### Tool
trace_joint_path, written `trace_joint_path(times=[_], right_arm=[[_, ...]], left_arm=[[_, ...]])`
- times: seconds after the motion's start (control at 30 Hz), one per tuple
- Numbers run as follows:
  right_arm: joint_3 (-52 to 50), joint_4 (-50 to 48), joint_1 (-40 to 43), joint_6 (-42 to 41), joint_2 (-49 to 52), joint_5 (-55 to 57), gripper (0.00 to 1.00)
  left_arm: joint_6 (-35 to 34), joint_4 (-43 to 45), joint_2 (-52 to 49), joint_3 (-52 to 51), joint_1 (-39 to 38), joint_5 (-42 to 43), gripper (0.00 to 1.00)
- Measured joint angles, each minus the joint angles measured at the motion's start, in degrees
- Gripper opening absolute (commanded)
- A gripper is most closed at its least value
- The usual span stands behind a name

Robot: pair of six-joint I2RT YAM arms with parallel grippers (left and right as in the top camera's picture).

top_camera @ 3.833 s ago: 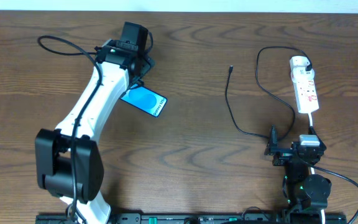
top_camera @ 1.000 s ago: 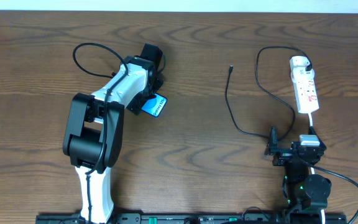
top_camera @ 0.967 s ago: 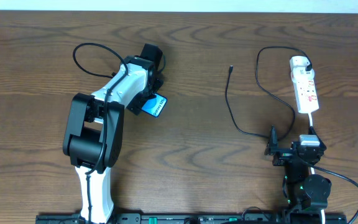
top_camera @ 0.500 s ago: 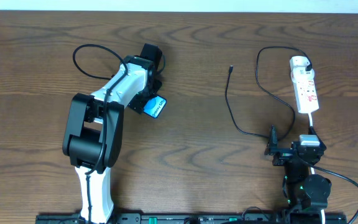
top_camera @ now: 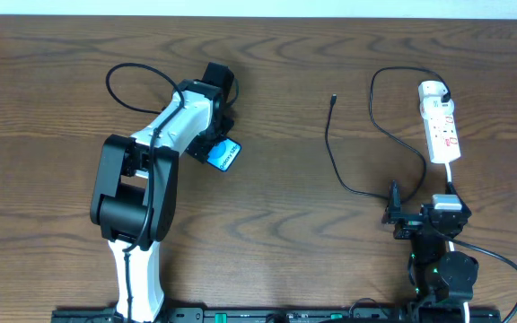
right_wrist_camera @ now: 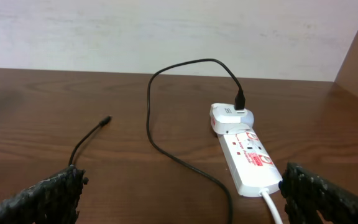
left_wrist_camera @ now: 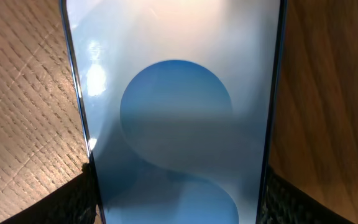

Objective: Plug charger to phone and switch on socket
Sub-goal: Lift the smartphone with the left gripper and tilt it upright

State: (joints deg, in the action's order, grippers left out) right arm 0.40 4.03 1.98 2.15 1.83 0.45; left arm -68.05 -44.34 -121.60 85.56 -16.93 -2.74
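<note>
Closest to my base, at 5 o'clock, my right gripper [right_wrist_camera: 180, 177] was held well above the table with its two fingers [right_wrist_camera: 42, 196] spread wide apart. A bend of the charger [top_camera: 328, 135] lay on the wood just ahead of it.

Further out, at 10 o'clock, my left gripper [left_wrist_camera: 178, 174] was down over the phone [top_camera: 223, 154]. My wrist view showed one pad against each long edge, so I was clamping it. The phone lay flat on the table, screen up. Its lit end pointed toward 4 o'clock, and the rest was hidden under my wrist in the overhead view.

Beyond that, the thin black cable ran away from my right gripper toward 12 o'clock. It ended in its plug tip [top_camera: 333, 98], lying free on the wood, well apart from the phone.

Farthest, at 2 o'clock, lay the socket [top_camera: 442, 126], with its white cord [top_camera: 451, 175] leading back toward my right arm. The charger's other end was plugged in at the socket's rounded far end. I could not tell how its red-marked switches were set.
</note>
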Motion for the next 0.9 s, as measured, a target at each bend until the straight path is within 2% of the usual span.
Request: trace_joint_path(times=[0.53, 0.9], right_arm=[[0.00, 0.00, 0.00, 0.00, 0.00, 0.00, 0.99], [0.00, 0.02, 0.00, 0.00, 0.00, -0.02, 0.99]], left_arm=[[9.73, -5.64, 3.78, -0.79, -0.02, 9.79, 0.66], [16.00, -6.27, 5.84, -0.79, -0.02, 23.37, 0.66]])
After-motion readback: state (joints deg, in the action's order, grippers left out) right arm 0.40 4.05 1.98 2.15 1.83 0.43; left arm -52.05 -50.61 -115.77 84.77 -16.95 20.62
